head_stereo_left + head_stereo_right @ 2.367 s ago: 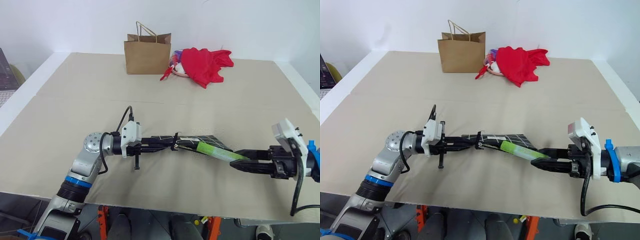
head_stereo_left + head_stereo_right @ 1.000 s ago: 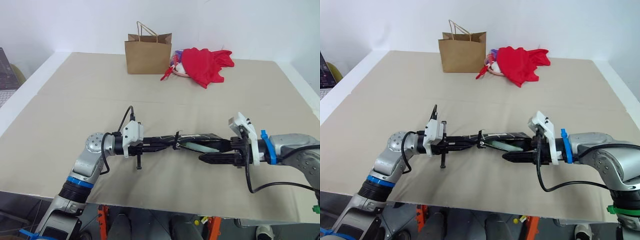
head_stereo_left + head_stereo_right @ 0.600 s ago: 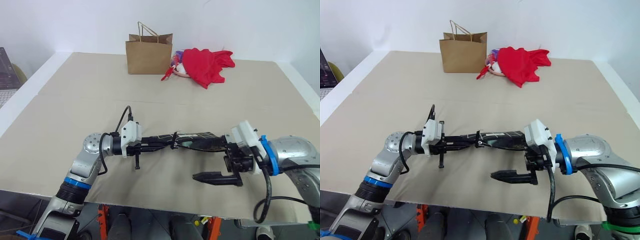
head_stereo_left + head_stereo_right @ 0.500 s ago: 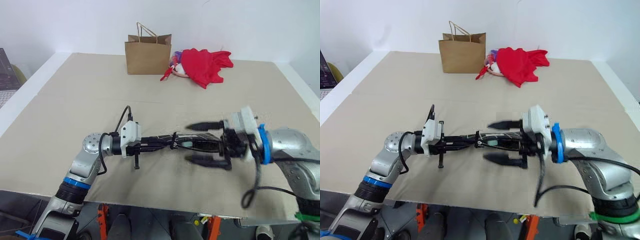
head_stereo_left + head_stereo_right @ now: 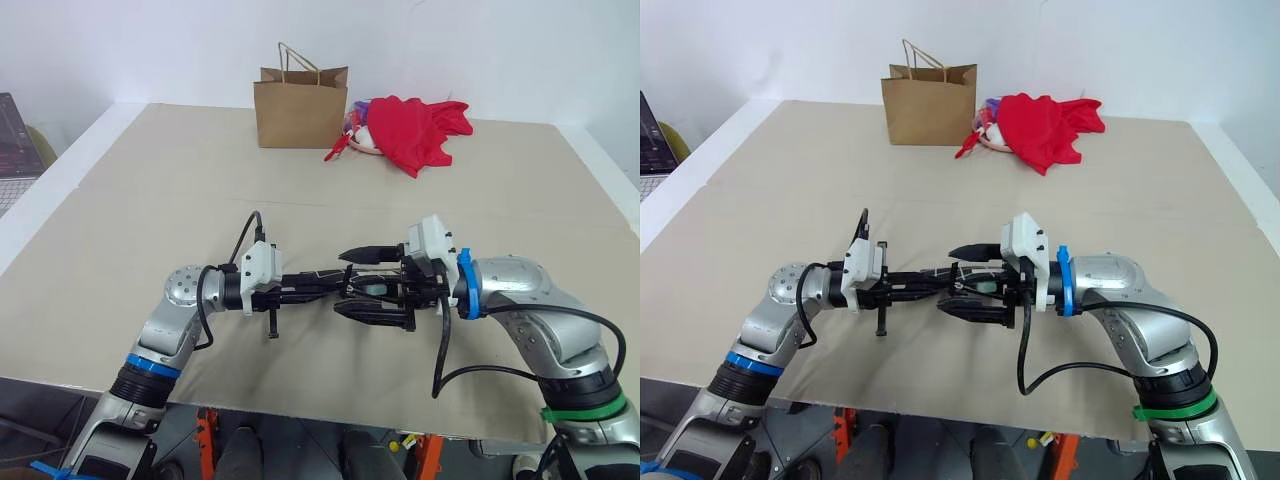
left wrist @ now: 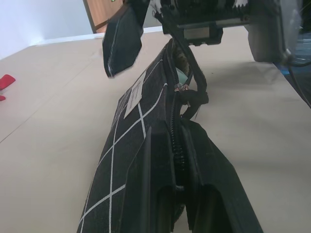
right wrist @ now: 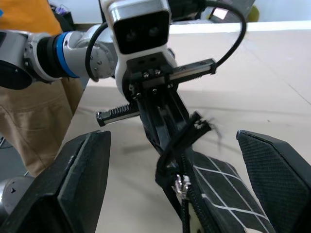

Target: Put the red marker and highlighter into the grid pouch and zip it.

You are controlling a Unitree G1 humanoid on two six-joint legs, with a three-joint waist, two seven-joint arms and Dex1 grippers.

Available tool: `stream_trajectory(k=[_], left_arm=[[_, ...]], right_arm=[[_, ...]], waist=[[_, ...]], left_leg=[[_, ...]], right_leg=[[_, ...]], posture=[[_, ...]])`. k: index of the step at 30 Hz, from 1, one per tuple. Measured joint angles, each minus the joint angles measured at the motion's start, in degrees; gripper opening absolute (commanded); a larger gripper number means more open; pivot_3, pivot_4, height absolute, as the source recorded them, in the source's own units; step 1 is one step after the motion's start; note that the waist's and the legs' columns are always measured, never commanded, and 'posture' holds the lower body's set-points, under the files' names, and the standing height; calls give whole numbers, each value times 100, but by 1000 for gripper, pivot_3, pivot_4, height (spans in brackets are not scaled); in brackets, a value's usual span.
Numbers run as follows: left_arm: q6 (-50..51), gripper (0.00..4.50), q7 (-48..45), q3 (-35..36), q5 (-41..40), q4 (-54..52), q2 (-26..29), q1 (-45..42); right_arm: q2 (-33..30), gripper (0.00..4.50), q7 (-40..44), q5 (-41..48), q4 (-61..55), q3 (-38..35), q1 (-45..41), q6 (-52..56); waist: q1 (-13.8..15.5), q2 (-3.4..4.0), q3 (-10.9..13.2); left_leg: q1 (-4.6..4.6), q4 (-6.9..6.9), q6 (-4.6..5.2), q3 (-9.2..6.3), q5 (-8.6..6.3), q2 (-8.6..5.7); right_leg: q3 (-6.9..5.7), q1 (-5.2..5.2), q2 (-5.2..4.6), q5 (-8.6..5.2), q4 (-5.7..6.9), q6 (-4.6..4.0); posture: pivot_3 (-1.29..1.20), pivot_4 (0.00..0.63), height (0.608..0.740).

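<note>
Moved since the earlier frame: right gripper, formerly out near the table's right side, now at the grid pouch, jaws spread wide astride it.

Head views: left gripper clenched on the pouch's left end, holding it above the table near the front edge. Highlighter, pale green, shows inside the open pouch. Brown paper bag and red cloth at the far edge; wide bare surface between.

Left wrist view: zipper pull tab partway along the open zipper.

Right wrist view: pouch between the spread jaws.
</note>
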Motion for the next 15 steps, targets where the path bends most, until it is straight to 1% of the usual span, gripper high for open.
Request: stream_trajectory(k=[1,2,3,4,5,7,8,9,10,15], left_arm=[[0,0,1,0,0,0,0,1],[0,0,3,0,0,-1,-1,3],[0,0,4,0,0,-3,-3,4],[0,0,8,0,0,-9,-6,11],[0,0,9,0,0,-22,-8,28],[1,0,10,0,0,-30,-8,41],[1,0,12,0,0,-37,-7,45],[1,0,12,0,0,-37,-7,45],[1,0,12,0,1,-37,-7,46],[1,0,10,0,1,-36,-4,47]], right_arm=[[17,3693,-5,-17,2,9,-2,-20],[40,3226,-13,-59,23,18,-15,-42],[53,2869,-15,-93,56,24,-29,-56],[54,2446,-3,-142,114,44,-45,-94],[55,1880,14,-187,153,54,-45,-116],[63,1096,32,-217,174,56,-45,-136],[81,579,51,-219,174,56,-44,-155],[82,203,51,-219,174,56,-44,-156],[84,71,65,-219,174,56,-40,-162],[84,71,173,-214,171,54,109,-246]], waist=[[0,0,0],[0,0,0],[-1,0,0],[0,0,0],[0,0,0],[0,0,0],[0,0,0],[0,0,0],[0,0,0],[0,0,0]], left_leg=[[0,0,0,0,0,0],[0,0,0,0,0,0],[0,0,0,0,0,0],[0,0,0,0,0,0],[0,0,0,0,0,0],[0,-1,0,0,0,0],[0,-2,0,0,0,0],[0,-2,0,0,0,0],[0,-1,0,0,0,0],[0,-1,0,0,0,0]], right_leg=[[0,0,0,0,0,0],[0,0,0,0,0,0],[0,0,0,0,0,0],[0,0,0,0,0,0],[0,0,0,0,0,0],[0,0,0,0,0,0],[0,0,0,0,0,0],[0,0,0,0,0,0],[0,0,0,0,0,0],[0,0,0,0,0,0]], posture=[[0,150,740],[0,150,740],[0,150,740],[0,150,740],[0,150,740],[0,150,740],[0,150,740],[0,150,740],[0,150,740],[0,150,740]])
